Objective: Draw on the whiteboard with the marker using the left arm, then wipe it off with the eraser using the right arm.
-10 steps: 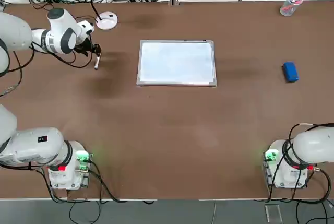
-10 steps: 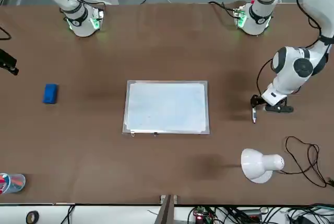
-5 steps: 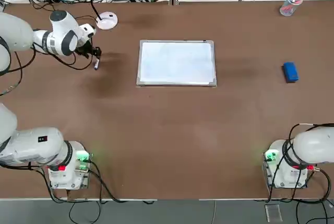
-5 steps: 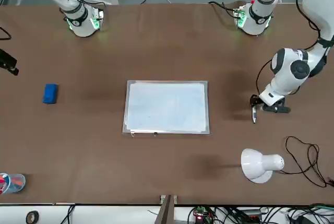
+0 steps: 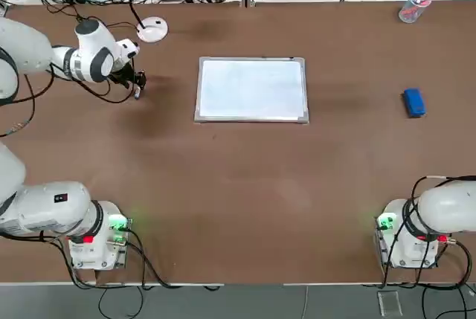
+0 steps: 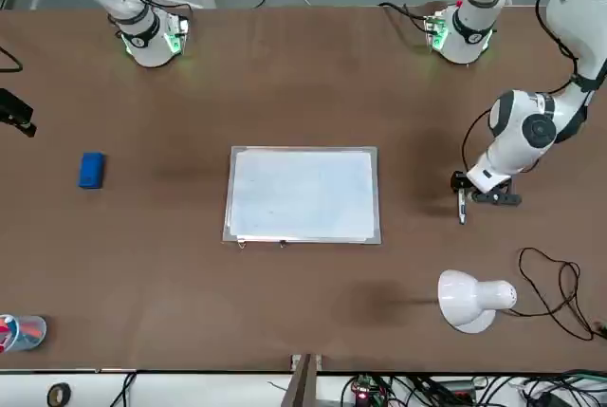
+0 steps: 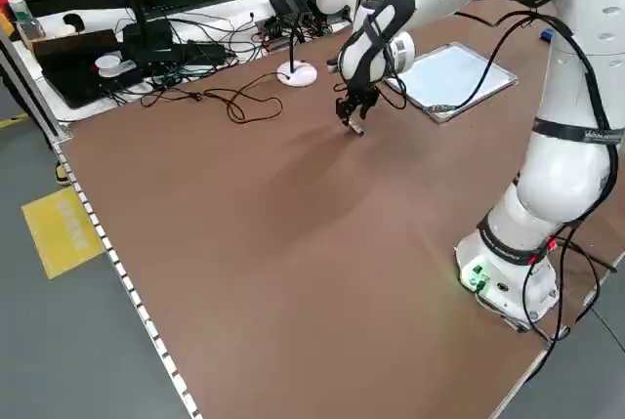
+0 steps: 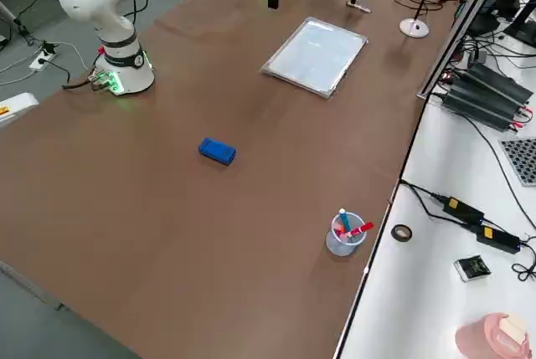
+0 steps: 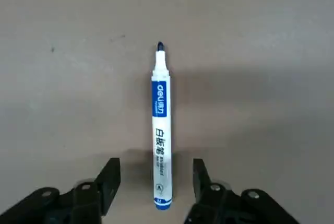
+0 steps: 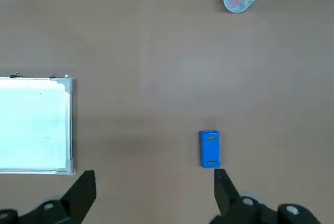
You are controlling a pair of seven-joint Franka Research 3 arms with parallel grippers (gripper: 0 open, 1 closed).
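One marker (image 9: 162,153), below the left tool (image 9: 157,169), points lengthwise away from the robot.

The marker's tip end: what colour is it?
Dark blue, on the otherwise mostly white marker; it shows best in the left wrist view.
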